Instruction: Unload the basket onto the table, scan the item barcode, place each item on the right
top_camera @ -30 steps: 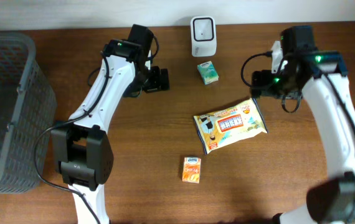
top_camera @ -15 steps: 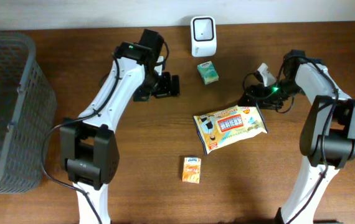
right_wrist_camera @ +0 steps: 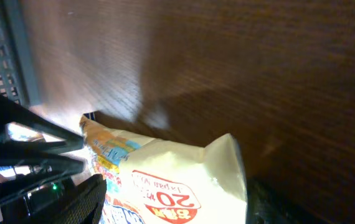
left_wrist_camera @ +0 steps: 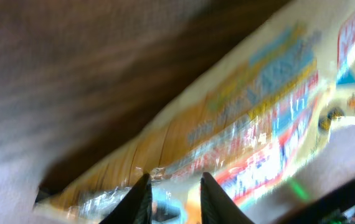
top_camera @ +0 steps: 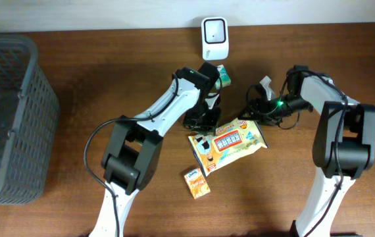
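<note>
Since the earlier frame both arms have closed in on the snack bag (top_camera: 230, 141), which has slid left and tilted. Left gripper (top_camera: 199, 122) sits at its left end, fingertips drawn narrow over the edge; too blurred to tell if it is pinched. Right gripper (top_camera: 249, 116) straddles the right end, jaws wide; hold uncertain. Bag lies flat on the table (top_camera: 75, 66), short of the scanner (top_camera: 214, 36). Lift and scan remain.

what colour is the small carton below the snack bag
Orange; the small rectangular carton shows best in the overhead view.

White arm links (top_camera: 164, 105), black joints (top_camera: 131, 159), looped black cables (top_camera: 87, 150), green LED (top_camera: 277, 103); left end effector (left_wrist_camera: 172, 190) black, pointed.
</note>
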Available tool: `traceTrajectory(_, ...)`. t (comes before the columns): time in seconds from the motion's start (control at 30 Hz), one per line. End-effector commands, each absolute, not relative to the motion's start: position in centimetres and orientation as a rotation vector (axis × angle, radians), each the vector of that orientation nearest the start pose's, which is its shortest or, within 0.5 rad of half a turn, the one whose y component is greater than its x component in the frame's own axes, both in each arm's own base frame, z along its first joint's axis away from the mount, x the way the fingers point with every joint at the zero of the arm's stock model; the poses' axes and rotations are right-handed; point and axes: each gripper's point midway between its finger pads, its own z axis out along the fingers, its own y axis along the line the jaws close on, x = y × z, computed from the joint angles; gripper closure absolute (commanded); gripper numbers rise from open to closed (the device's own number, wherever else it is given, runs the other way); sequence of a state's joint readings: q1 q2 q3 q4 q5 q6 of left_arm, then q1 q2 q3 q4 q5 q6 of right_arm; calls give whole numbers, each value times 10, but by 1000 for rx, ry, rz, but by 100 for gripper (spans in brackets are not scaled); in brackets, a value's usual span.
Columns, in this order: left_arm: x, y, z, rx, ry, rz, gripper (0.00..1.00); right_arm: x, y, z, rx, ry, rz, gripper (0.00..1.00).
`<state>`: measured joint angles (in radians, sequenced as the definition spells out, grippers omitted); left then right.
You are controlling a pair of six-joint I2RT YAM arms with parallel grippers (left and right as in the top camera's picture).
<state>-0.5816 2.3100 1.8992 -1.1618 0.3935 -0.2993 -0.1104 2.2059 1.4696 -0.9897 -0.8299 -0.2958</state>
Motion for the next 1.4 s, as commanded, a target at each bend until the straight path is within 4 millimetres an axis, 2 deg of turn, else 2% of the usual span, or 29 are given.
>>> traceTrajectory(0.0, 332, -299, 0, 443, 3294, -569, 77, 328, 74, -45, -135, 3121, 1147, 27)
traceTrajectory(0.13, 339, -304, -23, 364, 3299, -568, 82, 311, 96, -47, -192, 3134, 1222, 30)
traceTrajectory(0.2, 342, -303, -23, 364, 3291, -561, 83, 311, 98, -47, -203, 3133, 1220, 57)
traceTrajectory(0.23, 342, -303, -23, 363, 3292, -561, 85, 311, 95, -46, -191, 3142, 1212, 77)
traceTrajectory(0.3, 346, -303, -19, 356, 3286, -565, 82, 316, 85, -38, -143, 3172, 1193, 91)
traceTrajectory(0.33, 352, -301, -12, 354, 3275, -569, 78, 323, 77, -27, -123, 3193, 1170, 96)
traceTrajectory(0.37, 369, -290, 8, 323, 3254, -509, 78, 340, 65, -4, -126, 3211, 1105, 96)
traceTrajectory(0.4, 379, -285, 21, 324, 3230, -499, 77, 348, 60, 9, -133, 3219, 1063, 96)
traceTrajectory(0.43, 390, -281, 37, 337, 3201, -511, 74, 364, 50, 34, -163, 3231, 968, 96)
traceTrajectory(0.47, 405, -271, 66, 312, 3164, -516, 72, 375, 40, 59, -157, 3252, 849, 96)
traceTrajectory(0.5, 417, -257, 88, 276, 3136, -500, 70, 388, 16, 94, -56, 3290, 581, 96)
traceTrajectory(0.53, 430, -238, 111, 221, 3100, -459, 65, 391, 2, 113, 6, 3306, 411, 96)
traceTrajectory(0.57, 443, -215, 131, 156, 3062, -417, 60, 403, -22, 145, 172, 3227, 54, 96)
traceTrajectory(0.63, 449, -194, 140, 89, 3057, -411, 59, 404, -19, 172, 141, 3150, -106, 96)
traceTrajectory(0.7, 452, -171, 139, 13, 3080, -400, 60, 402, -10, 189, 192, 3079, -275, 96)
traceTrajectory(0.77, 453, -152, 138, -49, 3097, -391, 60, 399, 22, 205, 166, 3024, -284, 96)
traceTrajectory(0.83, 455, -141, 138, -87, 3098, -387, 60, 397, 42, 218, 92, 2951, -410, 96)
traceTrajectory(0.87, 456, -139, 138, -94, 3097, -383, 60, 397, 46, 219, 85, 2935, -448, 96)
traceTrajectory(0.93, 455, -131, 136, -104, 3106, -325, 59, 388, 64, 208, 8, 2958, -493, 95)
traceTrajectory(1.0, 453, -126, 136, -107, 3115, -286, 59, 376, 50, 186, -6, 2993, -697, 95)
traceTrajectory(1.07, 453, -126, 136, -108, 3114, -286, 59, 363, 62, 169, -14, 3091, -600, 96)
traceTrajectory(1.13, 453, -126, 136, -108, 3114, -286, 59, 362, 85, 163, 10, 3107, -469, 96)
traceTrajectory(1.17, 453, -126, 136, -108, 3115, -285, 60, 365, 104, 159, 2, 3112, -341, 96)
traceTrajectory(1.2, 453, -126, 136, -108, 3114, -285, 61, 372, 132, 156, 53, 3101, -141, 96)
traceTrajectory(1.23, 453, -126, 136, -107, 3115, -286, 61, 379, 149, 153, 114, 3077, -48, 96)
traceTrajectory(1.33, 452, -125, 136, -111, 3119, -284, 62, 382, 181, 143, 111, 3058, 1, 96)
traceTrajectory(1.37, 448, -123, 135, -98, 3137, -281, 66, 386, 176, 143, 102, 3029, -68, 96)
